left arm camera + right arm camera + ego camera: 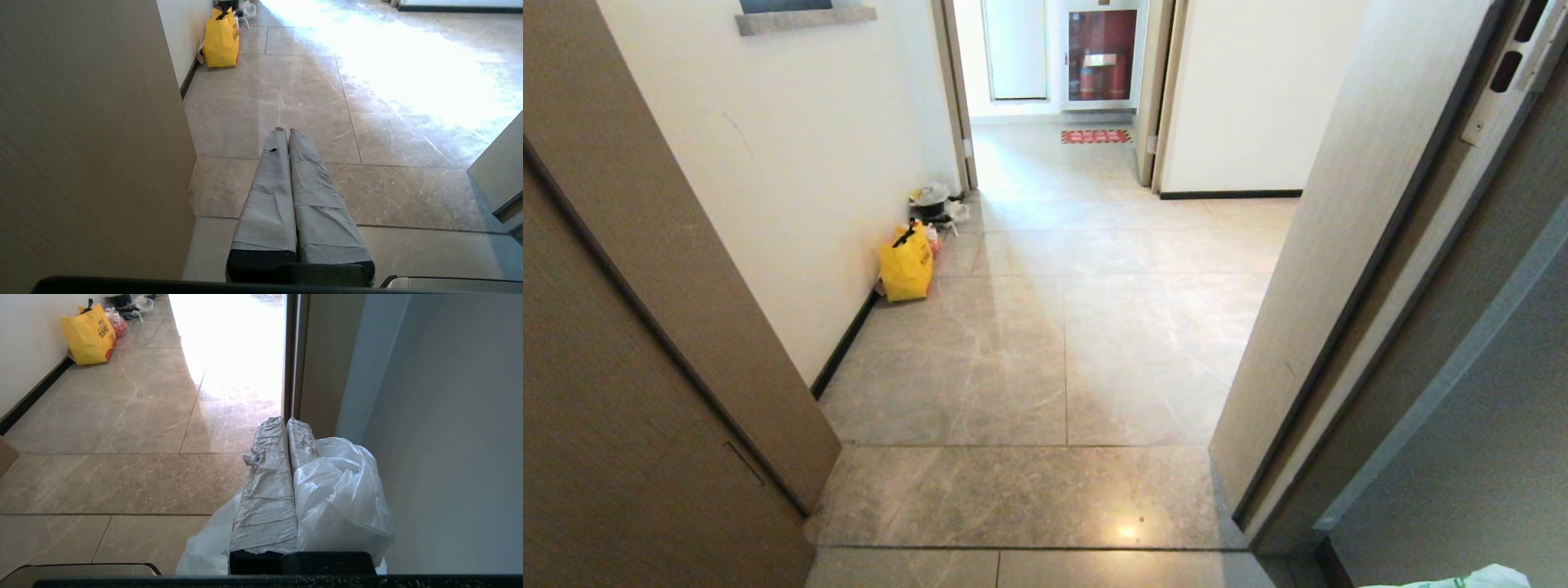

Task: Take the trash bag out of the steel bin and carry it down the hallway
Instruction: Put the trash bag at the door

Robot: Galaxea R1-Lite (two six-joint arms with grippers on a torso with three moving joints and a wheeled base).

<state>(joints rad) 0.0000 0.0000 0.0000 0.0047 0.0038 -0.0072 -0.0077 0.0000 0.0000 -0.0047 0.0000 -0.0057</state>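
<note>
The hallway [1045, 327] has a shiny grey floor, white walls and brown doors on both sides. A yellow bag [906, 265] sits on the floor against the left wall. Just past it there is a small pile of things, too far away to make out.

The right gripper [286, 421] is squeezed tight on the trash bag [343, 490]. The thin white bag bunches up around its fingers and hangs beside the grey door on the right. The left gripper [285, 130] is pressed closed with nothing in it, above the floor near the brown door.
</note>
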